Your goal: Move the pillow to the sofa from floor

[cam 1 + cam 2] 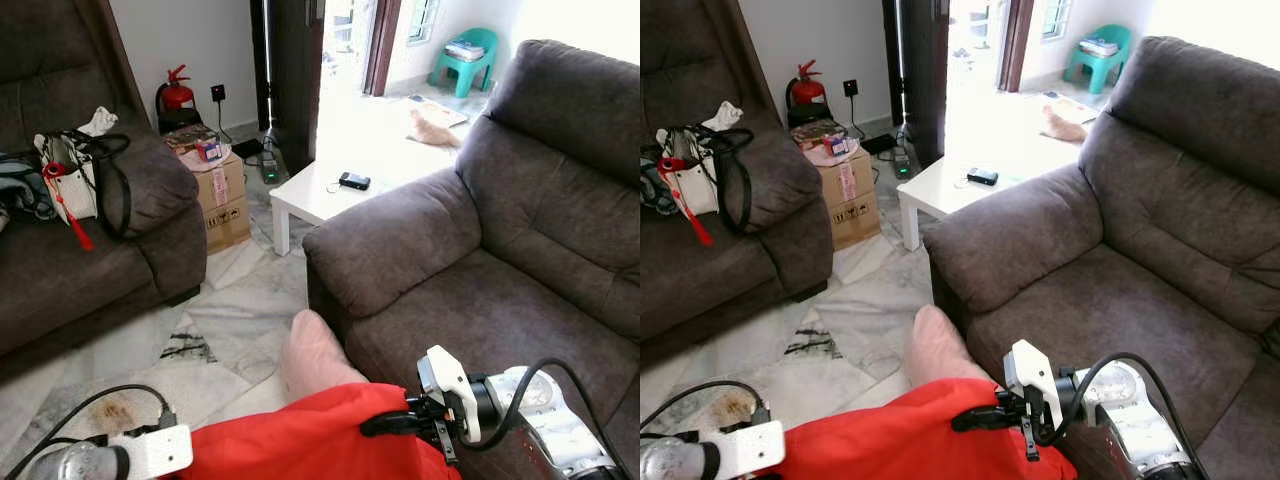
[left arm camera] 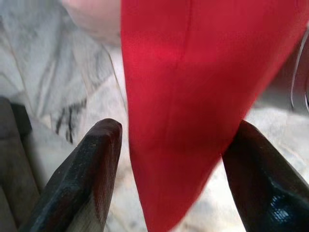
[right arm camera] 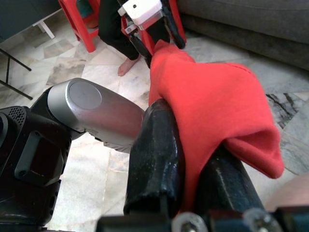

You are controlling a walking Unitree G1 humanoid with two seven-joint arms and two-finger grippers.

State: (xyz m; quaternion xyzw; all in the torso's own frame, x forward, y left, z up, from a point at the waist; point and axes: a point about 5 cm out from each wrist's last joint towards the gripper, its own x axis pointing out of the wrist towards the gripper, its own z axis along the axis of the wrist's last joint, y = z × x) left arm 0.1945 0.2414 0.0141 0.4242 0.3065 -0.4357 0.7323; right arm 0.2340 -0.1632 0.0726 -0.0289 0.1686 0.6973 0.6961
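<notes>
The red pillow [image 1: 310, 440] hangs off the floor at the bottom of the eye views, and a pale pink end [image 1: 310, 355] sticks out of it. My right gripper [image 1: 385, 425] is shut on its right edge, pinching the red cloth between its fingers [image 3: 154, 159]. My left gripper [image 2: 169, 169] holds the opposite corner, with the red cloth [image 2: 193, 96] between its two black fingers. From the right wrist that gripper [image 3: 157, 41] sits at the pillow's far end. The grey sofa [image 1: 500, 300] stands directly to the right, its seat bare.
A second dark sofa [image 1: 90, 270] on the left carries bags. A cardboard box [image 1: 225, 195] and a white low table [image 1: 310, 195] stand ahead on the marble floor. A person's bare foot [image 3: 126, 67] and a red stool [image 3: 79, 24] are off to my left.
</notes>
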